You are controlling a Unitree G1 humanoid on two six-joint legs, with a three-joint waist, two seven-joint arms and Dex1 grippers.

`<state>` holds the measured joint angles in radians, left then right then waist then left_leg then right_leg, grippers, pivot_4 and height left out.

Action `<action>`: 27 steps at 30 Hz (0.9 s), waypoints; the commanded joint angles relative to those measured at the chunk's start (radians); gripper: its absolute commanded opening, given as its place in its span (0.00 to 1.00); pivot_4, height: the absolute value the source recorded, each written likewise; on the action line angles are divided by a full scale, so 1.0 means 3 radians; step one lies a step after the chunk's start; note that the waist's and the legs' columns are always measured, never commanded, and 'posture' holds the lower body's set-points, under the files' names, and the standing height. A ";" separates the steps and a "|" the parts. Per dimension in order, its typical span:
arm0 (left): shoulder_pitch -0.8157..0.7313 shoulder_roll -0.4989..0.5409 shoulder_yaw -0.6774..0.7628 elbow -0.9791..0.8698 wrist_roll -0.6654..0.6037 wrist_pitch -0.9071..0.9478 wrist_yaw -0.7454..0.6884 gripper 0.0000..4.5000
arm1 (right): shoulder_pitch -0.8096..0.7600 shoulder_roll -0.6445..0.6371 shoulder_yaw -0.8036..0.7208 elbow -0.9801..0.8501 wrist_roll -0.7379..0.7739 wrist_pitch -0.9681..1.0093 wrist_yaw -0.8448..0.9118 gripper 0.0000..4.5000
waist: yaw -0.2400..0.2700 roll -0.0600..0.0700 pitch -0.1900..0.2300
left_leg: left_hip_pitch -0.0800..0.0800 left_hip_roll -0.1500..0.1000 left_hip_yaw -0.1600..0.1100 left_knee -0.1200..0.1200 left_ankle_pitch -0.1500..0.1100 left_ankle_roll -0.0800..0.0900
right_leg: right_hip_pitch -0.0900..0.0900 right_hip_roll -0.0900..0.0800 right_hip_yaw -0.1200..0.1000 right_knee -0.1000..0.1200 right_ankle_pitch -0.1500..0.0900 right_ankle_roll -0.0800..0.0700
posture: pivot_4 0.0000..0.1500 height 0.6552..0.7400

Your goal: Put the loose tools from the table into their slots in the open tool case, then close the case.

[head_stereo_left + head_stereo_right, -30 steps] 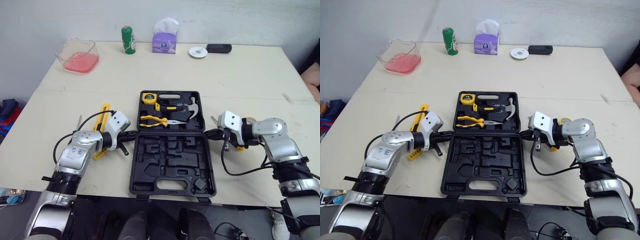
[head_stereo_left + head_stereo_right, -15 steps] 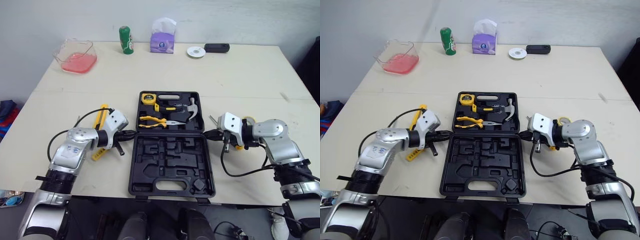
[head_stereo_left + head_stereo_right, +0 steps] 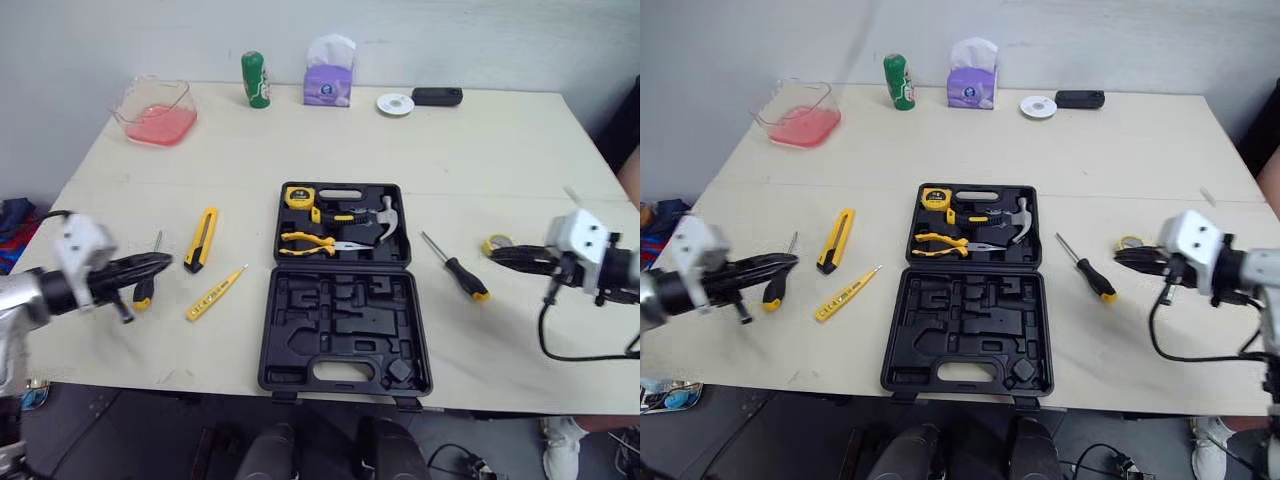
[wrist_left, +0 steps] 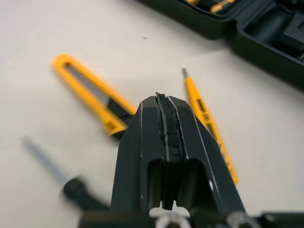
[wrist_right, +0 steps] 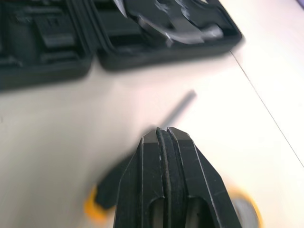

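Left gripper (image 3: 160, 261) and right gripper (image 3: 497, 256), each with its fingers pressed together and holding nothing, have swung outward from the flanks of the open tool case (image 3: 272, 330), where they sat half a second ago, to the 9 o'clock and 3 o'clock margins of the counter (image 3: 480, 150). The retreat uncovers the loose tools. At 9 to 10 o'clock of the case lie a yellow utility knife (image 3: 201, 239), a yellow tester screwdriver (image 3: 215, 293) and a small black-handled screwdriver (image 3: 144, 291), the last just beside the left gripper's tips. At 3 o'clock lie a black-and-yellow screwdriver (image 3: 456, 266) and a small yellow ring (image 3: 497, 244) near the right gripper. The case's far half holds a tape measure (image 3: 296, 196), pliers (image 3: 310, 240) and a hammer (image 3: 386, 214); the near half's slots are bare. Judged from this layout, no loose tool has yet been stowed, and each gripper must open before any pickup.
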<state>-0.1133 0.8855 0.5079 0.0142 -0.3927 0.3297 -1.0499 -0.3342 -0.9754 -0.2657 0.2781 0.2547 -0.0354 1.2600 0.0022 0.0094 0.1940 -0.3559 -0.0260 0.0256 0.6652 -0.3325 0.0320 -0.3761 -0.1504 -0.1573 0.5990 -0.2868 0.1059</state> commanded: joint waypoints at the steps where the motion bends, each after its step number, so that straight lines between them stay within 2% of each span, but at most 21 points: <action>1: 0.0236 0.0073 0.0587 0.0252 -0.0075 -0.0227 0.0033 0.30 | 0.0256 -0.0126 -0.0474 0.0162 0.0106 -0.0165 -0.0149 0.15 | 0.0000 0.0000 0.0000 | 0.0001 0.0000 0.0001 0.0000 -0.0001 0.0000 | 0.0000 0.0000 0.0000 0.0000 0.0000 0.0000 | 1.00 1.00; 3: 0.0384 0.0107 0.0881 0.0557 -0.0033 -0.0399 0.0114 0.51 | 0.0431 -0.0155 -0.0650 0.0318 0.0073 -0.0322 -0.0231 0.33 | 0.0001 0.0000 0.0000 | 0.0002 0.0001 0.0001 0.0000 -0.0003 0.0000 | 0.0000 0.0000 0.0000 0.0000 0.0000 0.0000 | 1.00 1.00; 7: 0.0681 0.0187 0.1336 0.1062 -0.0002 -0.0662 0.0225 0.96 | 0.0626 -0.0230 -0.0909 0.0698 0.0022 -0.0672 -0.0428 0.81 | -0.0011 0.0000 0.0001 | 0.0007 0.0008 0.0013 -0.0001 -0.0014 0.0003 | 0.0000 0.0000 0.0000 -0.0002 0.0000 0.0000 | 1.00 1.00; 8: 0.0737 0.0208 0.1406 0.1169 0.0000 -0.0701 0.0256 1.00 | 0.0648 -0.0256 -0.0946 0.0817 -0.0002 -0.0760 -0.0479 0.91 | -0.0014 0.0000 0.0001 | 0.0009 0.0009 0.0018 -0.0001 -0.0016 0.0004 | -0.0001 -0.0002 0.0000 -0.0002 0.0000 0.0000 | 1.00 1.00; 9: 0.0787 0.0227 0.1492 0.1283 0.0000 -0.0751 0.0311 1.00 | 0.0672 -0.0289 -0.0989 0.0976 -0.0037 -0.0887 -0.0547 0.99 | -0.0016 0.0002 0.0001 | 0.0012 0.0010 0.0024 -0.0001 -0.0019 0.0005 | -0.0001 -0.0003 0.0000 -0.0002 0.0000 0.0000 | 1.00 1.00; 13: 0.0985 0.0303 0.1701 0.1679 0.0064 -0.0960 0.0531 1.00 | 0.0790 -0.0406 -0.1098 0.1549 -0.0094 -0.1186 -0.0749 0.99 | -0.0023 0.0002 0.0001 | 0.0016 0.0017 0.0033 -0.0002 -0.0028 0.0004 | -0.0003 -0.0010 0.0007 -0.0016 0.0000 -0.0001 | 1.00 1.00; 18: 0.1150 0.0365 0.1745 0.2011 0.0095 -0.1029 0.0767 1.00 | 0.0811 -0.0497 -0.1121 0.2019 -0.0093 -0.1472 -0.0932 0.99 | -0.0026 0.0002 0.0001 | 0.0017 0.0024 0.0036 -0.0003 -0.0033 -0.0002 | -0.0006 -0.0009 0.0025 -0.0018 -0.0001 -0.0004 | 1.00 1.00; 22: 0.1190 0.0383 0.1683 0.2028 0.0050 -0.1047 0.0692 1.00 | 0.0788 -0.0475 -0.1029 0.2007 -0.0054 -0.1430 -0.0874 0.99 | -0.0027 0.0002 0.0001 | 0.0019 0.0026 0.0040 -0.0002 -0.0044 -0.0018 | -0.0006 -0.0009 0.0030 -0.0017 0.0001 -0.0008 | 1.00 1.00; 27: 0.1172 0.0371 0.1627 0.2013 0.0007 -0.1077 0.0611 1.00 | 0.0666 -0.0345 -0.0930 0.1683 0.0100 -0.1252 -0.0713 0.99 | -0.0036 0.0003 0.0001 | 0.0019 0.0031 0.0045 -0.0002 -0.0045 -0.0019 | -0.0010 -0.0005 0.0036 -0.0016 0.0002 -0.0010 | 1.00 1.00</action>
<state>0.2375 0.9696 0.9869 0.6331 -0.3703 0.0240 -0.8548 -0.1269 -1.0848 -0.5402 0.8378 0.2439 -0.4243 1.0290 -0.0086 0.0102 0.1944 -0.3501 -0.0165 0.0392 0.6645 -0.3460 0.0262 -0.3794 -0.1514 -0.1465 0.5941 -0.2862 0.1028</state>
